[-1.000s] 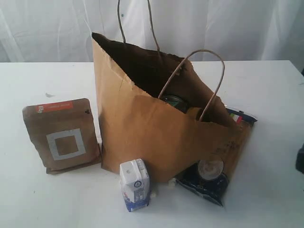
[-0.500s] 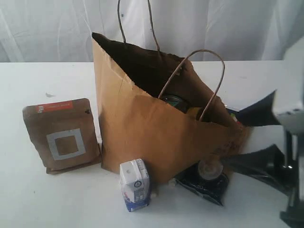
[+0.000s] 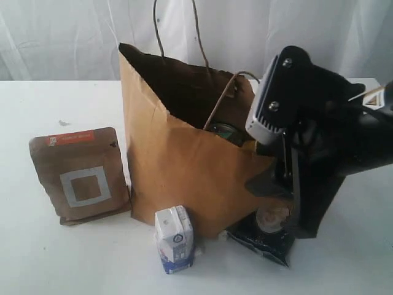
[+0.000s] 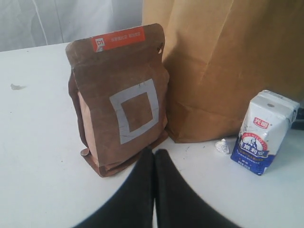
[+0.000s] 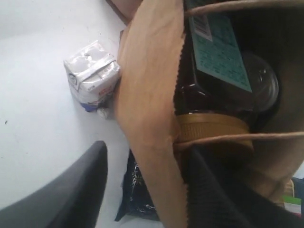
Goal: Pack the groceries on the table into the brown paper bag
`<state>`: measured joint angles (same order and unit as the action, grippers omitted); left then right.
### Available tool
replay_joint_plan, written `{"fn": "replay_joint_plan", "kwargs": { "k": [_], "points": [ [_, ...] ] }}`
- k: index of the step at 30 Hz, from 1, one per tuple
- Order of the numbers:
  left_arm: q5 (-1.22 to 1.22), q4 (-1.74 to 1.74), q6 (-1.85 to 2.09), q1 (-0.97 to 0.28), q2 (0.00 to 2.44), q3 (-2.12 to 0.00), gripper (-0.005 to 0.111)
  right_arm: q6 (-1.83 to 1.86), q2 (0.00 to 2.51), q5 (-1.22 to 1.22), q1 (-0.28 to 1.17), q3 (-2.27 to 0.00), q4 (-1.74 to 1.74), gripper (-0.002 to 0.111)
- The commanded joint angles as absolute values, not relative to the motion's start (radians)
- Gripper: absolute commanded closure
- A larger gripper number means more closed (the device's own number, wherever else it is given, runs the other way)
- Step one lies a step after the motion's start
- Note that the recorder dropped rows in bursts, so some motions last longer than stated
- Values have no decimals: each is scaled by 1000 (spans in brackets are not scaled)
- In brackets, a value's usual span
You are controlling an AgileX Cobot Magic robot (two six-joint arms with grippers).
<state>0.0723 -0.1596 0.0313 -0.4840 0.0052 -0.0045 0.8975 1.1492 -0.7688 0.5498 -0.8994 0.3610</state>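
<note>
**Right gripper at the bag's mouth, three packs out on the table**

On the far left, the brown pouch (image 3: 80,175) stands up on the white table (image 3: 37,258), just beside the paper bag (image 3: 178,160). The left gripper (image 4: 153,156) sits low in front of the pouch. Its two fingers are pressed together with nothing between them. Only its tips show, and only in the left wrist view.

The paper bag stands open in the middle. One handle runs off the top of the exterior view. A little carton (image 3: 174,239) stands in front of the bag, near its bottom edge, with a tiny white scrap (image 4: 222,146) beside it.

Inside the bag, the right wrist view shows a dark jar with a teal label (image 5: 216,47) and a tan lid (image 5: 213,128). The rest in there is too dark to make out.

The spaghetti pack (image 3: 264,236) pokes out at the bag's right bottom corner. The bag and the right arm hide most of it.

The right gripper (image 5: 145,156) is at the bag's right side. Its fingers stand apart, one outside the bag and one inside, with the front wall between them. I cannot tell if they touch the paper. The arm hides the bag's right edge and most of the other handle.
</note>
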Motion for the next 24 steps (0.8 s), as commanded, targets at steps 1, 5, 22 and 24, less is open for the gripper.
{"fn": "replay_joint_plan", "kwargs": {
  "k": [1, 5, 22, 24],
  "points": [
    [79, -159, 25, -480, 0, 0, 106, 906, 1214, -815, 552, -932, 331, 64],
    [79, -159, 25, -480, 0, 0, 106, 906, 1230, -850, 552, -976, 305, 99],
    [79, -159, 25, -480, 0, 0, 106, 886, 1329, -965, 561, -1272, 298, 108],
    [79, -159, 25, -480, 0, 0, 106, 886, 1355, -978, 575, -1293, 295, 108]
  ]
}}
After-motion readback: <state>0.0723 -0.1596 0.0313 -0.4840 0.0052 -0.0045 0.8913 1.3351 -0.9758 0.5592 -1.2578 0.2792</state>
